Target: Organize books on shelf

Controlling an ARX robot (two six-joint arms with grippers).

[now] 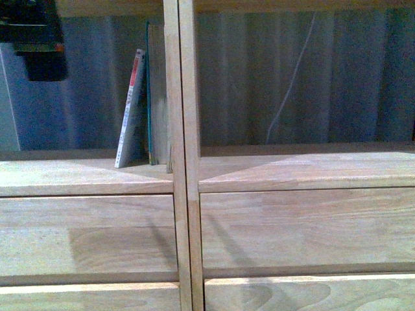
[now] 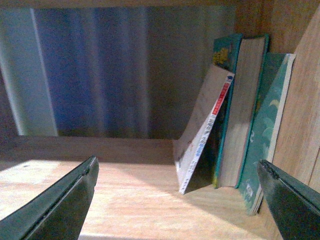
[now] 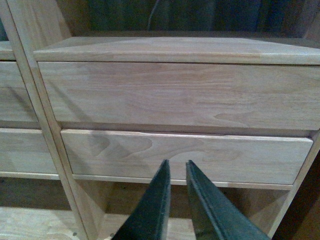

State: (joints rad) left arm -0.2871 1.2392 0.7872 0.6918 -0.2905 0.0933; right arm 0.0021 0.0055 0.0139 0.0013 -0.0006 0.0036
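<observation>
A thin white paperback (image 1: 131,110) with a red-white spine leans against green-edged books (image 1: 150,97) beside the shelf's centre post (image 1: 181,129), on the left compartment's board. In the left wrist view the paperback (image 2: 202,132) leans on a thick green-covered book (image 2: 242,115) and a thin green book (image 2: 265,130) rests against the wooden wall. My left gripper (image 2: 177,172) is open and empty, its fingers (image 2: 65,200) wide apart in front of the books. My right gripper (image 3: 176,167) is shut and empty before the drawer fronts (image 3: 185,155).
The left arm's dark body (image 1: 35,39) shows at the front view's top left. The right compartment's board (image 1: 305,170) holds nothing I can see. A blue-grey pleated curtain and a white cable (image 1: 292,84) hang behind the backless shelf. Another open compartment (image 3: 125,210) lies under the drawers.
</observation>
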